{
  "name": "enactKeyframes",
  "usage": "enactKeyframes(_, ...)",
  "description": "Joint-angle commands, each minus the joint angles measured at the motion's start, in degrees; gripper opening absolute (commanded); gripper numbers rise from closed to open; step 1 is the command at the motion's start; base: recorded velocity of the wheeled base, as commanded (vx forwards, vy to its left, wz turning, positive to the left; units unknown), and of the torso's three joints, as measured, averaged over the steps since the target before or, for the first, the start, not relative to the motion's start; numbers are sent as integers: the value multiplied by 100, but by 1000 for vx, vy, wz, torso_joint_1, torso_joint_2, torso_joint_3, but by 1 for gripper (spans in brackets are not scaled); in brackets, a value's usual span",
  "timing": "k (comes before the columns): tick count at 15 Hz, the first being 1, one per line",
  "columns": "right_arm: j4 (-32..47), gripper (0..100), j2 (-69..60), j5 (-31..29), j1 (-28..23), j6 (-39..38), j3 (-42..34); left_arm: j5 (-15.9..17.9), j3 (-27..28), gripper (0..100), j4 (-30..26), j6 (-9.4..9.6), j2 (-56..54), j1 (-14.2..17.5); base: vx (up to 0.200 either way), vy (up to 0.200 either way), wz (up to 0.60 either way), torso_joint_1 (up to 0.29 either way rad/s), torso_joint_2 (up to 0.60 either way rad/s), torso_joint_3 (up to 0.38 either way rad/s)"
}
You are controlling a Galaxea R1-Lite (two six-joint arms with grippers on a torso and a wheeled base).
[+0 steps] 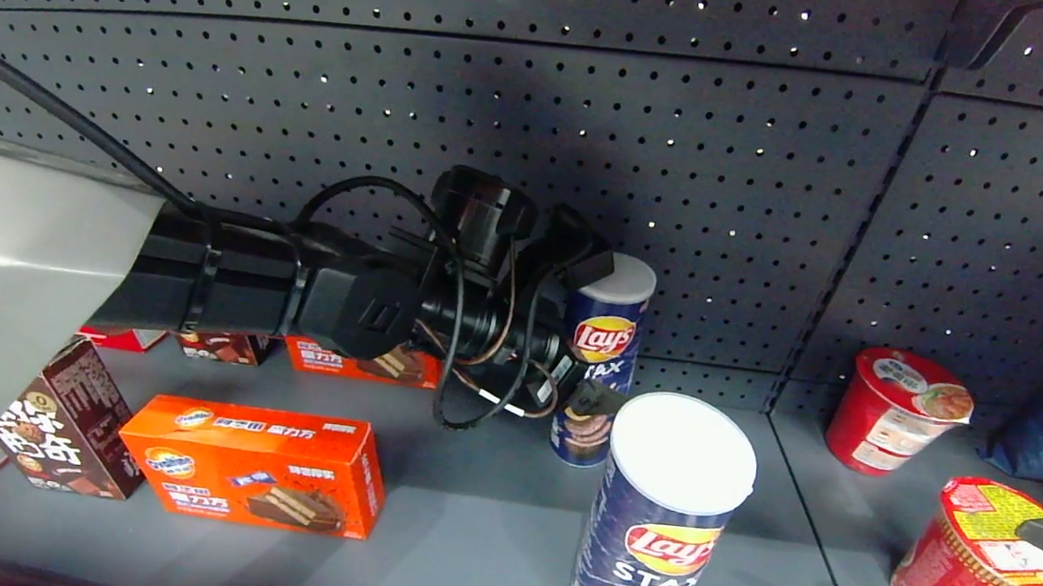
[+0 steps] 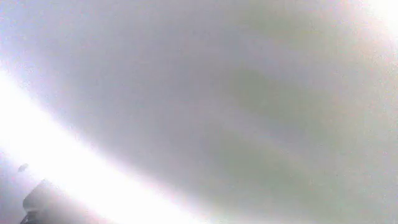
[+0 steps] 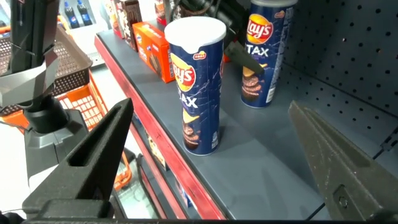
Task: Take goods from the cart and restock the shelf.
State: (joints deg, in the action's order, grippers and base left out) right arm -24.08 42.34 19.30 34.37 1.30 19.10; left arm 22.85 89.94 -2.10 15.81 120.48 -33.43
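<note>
Two fingers of the left gripper (image 1: 592,333) are open beside the rear can (image 1: 623,284); the right gripper (image 3: 211,109) gapes empty.

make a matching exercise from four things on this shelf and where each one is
1 rear chip can
2 front chip can
3 front orange cake box
4 rear noodle cup

a lying flat, left part of the shelf
b beside the open left gripper
c standing free near the front edge
d at the back, right-hand section

Pairs: 1-b, 2-c, 3-a, 4-d
</note>
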Motion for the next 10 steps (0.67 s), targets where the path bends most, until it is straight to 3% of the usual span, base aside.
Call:
enactKeyframes(1, -1, 100, 108, 4, 18, 1, 6, 1, -135, 100, 16, 1, -235, 12, 0, 0, 0, 0, 0, 0)
enactKeyframes(10, -9, 100, 266, 39, 26, -7, -126, 1, -1383, 100, 34, 36, -1782, 284, 0, 0, 0, 0, 0, 0)
